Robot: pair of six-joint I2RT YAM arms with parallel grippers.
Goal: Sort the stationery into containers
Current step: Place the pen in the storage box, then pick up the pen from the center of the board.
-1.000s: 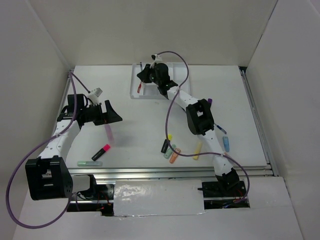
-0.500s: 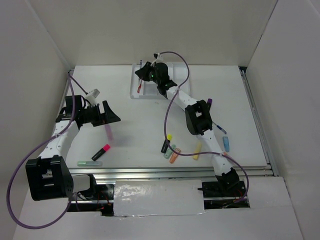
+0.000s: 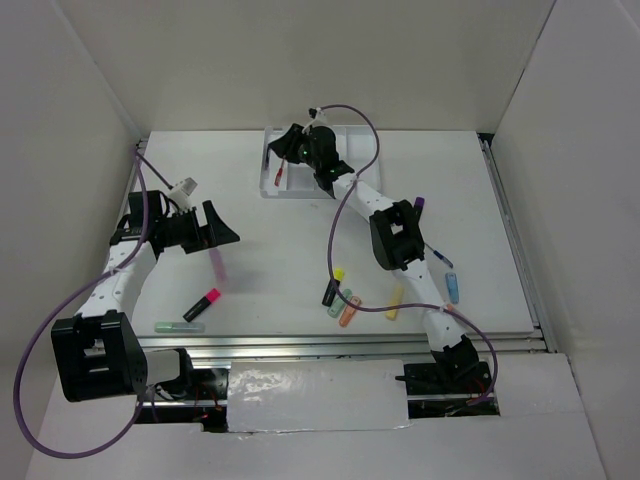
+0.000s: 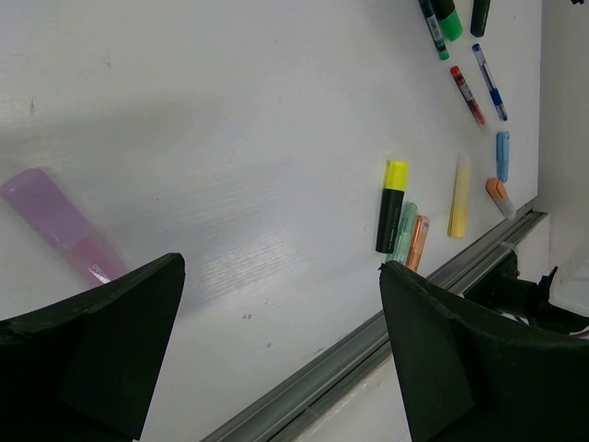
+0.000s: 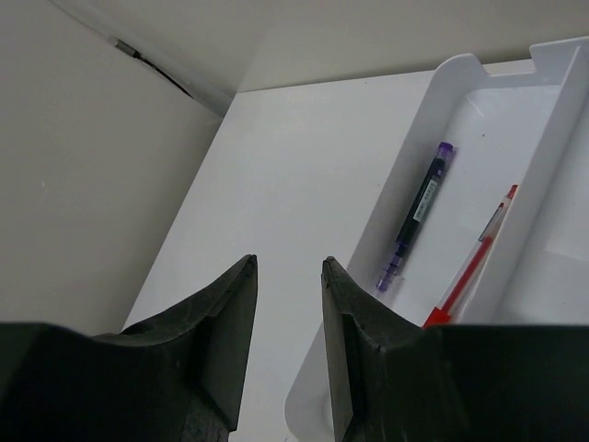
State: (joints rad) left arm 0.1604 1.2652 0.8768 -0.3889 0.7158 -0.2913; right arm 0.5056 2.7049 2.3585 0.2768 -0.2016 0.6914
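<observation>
The white tray (image 3: 272, 190) sits at the far middle of the table. My right gripper (image 3: 283, 149) hovers over its left end, open and empty. In the right wrist view the gripper (image 5: 288, 261) is above the tray's rim (image 5: 457, 66). A purple pen (image 5: 419, 212) and a red pen (image 5: 471, 270) lie inside. My left gripper (image 3: 221, 229) is wide open and empty above a pink marker (image 3: 217, 265). In the left wrist view (image 4: 281, 267) that marker (image 4: 55, 226) lies left of the jaws.
A pink-capped highlighter (image 3: 203, 304) and a green marker (image 3: 180, 326) lie front left. A yellow-capped highlighter (image 3: 333, 285), green (image 3: 339, 303), orange (image 3: 350, 310) and yellow markers lie front centre, a blue one front right. A purple pen (image 3: 420, 203) lies right. A metal rail (image 3: 340, 343) edges the front.
My left gripper has shifted slightly to the left, still open. My right gripper has moved a little left and farther over the tray's end. It has released the purple pen into the tray; the other stationery has not moved.
</observation>
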